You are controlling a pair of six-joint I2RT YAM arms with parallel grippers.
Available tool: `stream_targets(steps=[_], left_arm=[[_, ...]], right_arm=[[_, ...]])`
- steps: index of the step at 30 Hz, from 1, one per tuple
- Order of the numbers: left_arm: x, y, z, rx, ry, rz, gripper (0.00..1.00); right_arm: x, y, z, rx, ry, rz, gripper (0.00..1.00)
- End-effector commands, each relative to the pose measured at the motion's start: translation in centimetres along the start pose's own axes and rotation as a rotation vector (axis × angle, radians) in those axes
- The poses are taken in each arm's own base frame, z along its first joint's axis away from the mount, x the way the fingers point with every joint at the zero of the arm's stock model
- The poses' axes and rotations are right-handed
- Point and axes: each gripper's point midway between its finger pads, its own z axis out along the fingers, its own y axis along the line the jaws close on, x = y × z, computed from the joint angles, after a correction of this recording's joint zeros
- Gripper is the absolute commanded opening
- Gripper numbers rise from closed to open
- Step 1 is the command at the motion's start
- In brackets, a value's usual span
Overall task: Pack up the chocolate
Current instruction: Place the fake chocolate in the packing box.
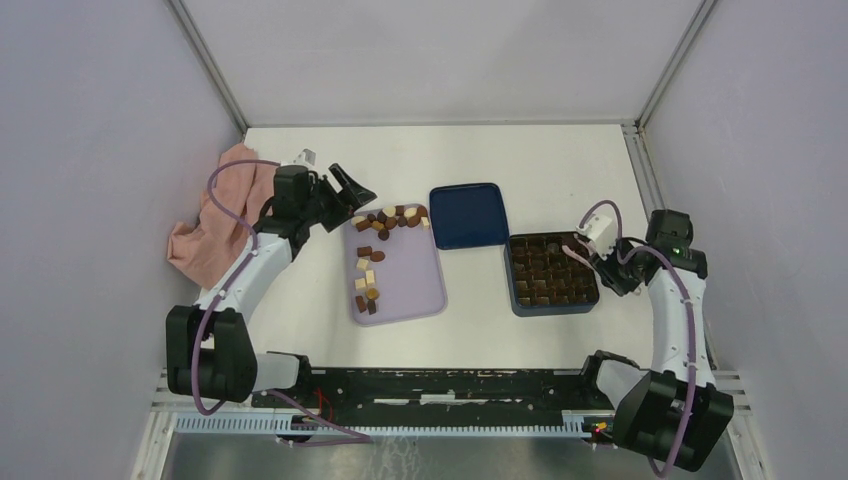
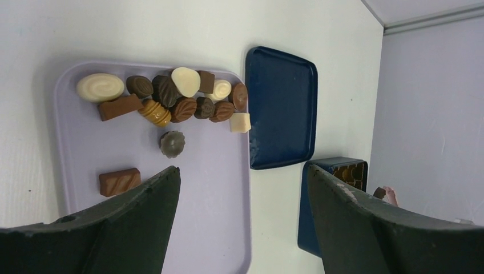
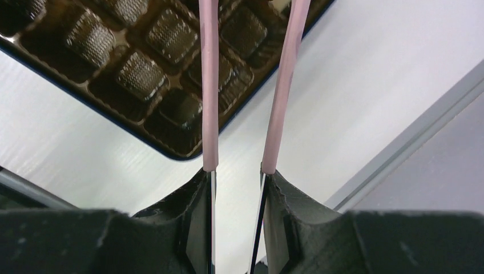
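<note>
The chocolate (image 1: pixel 390 217) lies loose on a lilac tray (image 1: pixel 410 280): a cluster at the far end, more pieces down its left side. In the left wrist view the cluster (image 2: pixel 171 97) mixes dark, mid-brown and cream pieces. My left gripper (image 1: pixel 350 190) hovers open over the tray's far left corner, and its jaws (image 2: pixel 242 171) hold nothing. My right gripper (image 1: pixel 612 265) is shut on pink-armed tongs (image 3: pixel 208 85) that reach over the dark blue box (image 1: pixel 555 308). The tong tips are out of the right wrist view. The box's brown compartments (image 3: pixel 114 74) show beneath them.
The box's dark blue lid (image 1: pixel 468 214) lies flat between tray and box, also seen from the left wrist (image 2: pixel 282 105). A pink cloth (image 1: pixel 215 220) is bunched at the left wall. White walls enclose the table on three sides.
</note>
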Motion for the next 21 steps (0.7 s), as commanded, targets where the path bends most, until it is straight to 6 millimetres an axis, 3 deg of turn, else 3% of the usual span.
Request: stream_targets(steps=[1, 14, 21], left_arm=[[-1.6, -2.7, -0.4, 0.094, -0.037, 0.104, 0.87], [-0.6, -3.0, -0.8, 0.119, -0.033, 0.173, 0.86], [-0.2, -2.6, -0.8, 0.114, -0.034, 0.169, 0.86]], right_arm=[[1.8, 0.0, -1.0, -0.003, 0.036, -0.032, 0.37], [4.3, 0.1, -0.6, -0.030, 0.105, -0.037, 0.37], [5.2, -1.0, 0.1, -0.015, 0.154, -0.019, 0.38]])
